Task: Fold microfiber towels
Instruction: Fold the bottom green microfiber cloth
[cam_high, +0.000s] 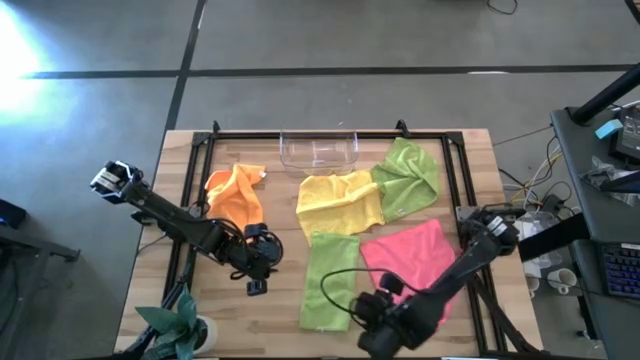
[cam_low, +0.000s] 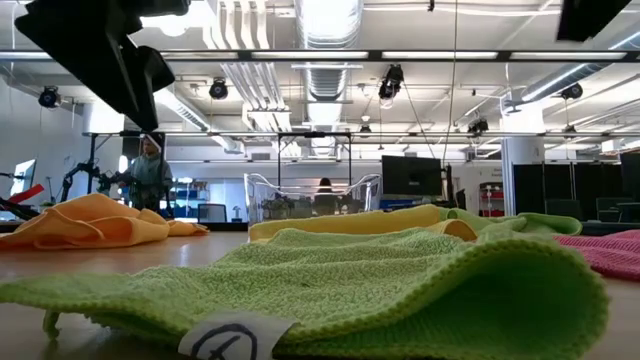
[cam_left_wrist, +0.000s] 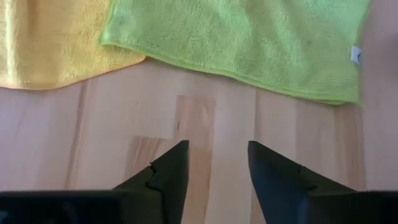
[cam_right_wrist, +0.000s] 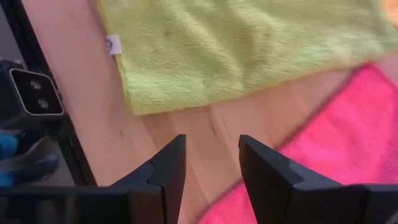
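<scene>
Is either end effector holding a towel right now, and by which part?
Neither. The left end effector and right end effector are both open above bare table, nothing between their fingers.

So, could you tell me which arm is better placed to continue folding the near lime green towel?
Probably the left: the left gripper is open beside the near lime green towel, facing its edge. The right gripper, also open, sits at its corner by the pink towel.

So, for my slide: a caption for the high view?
Five microfiber towels lie on the table, one folded in half; left gripper and right gripper hover open, empty.
</scene>
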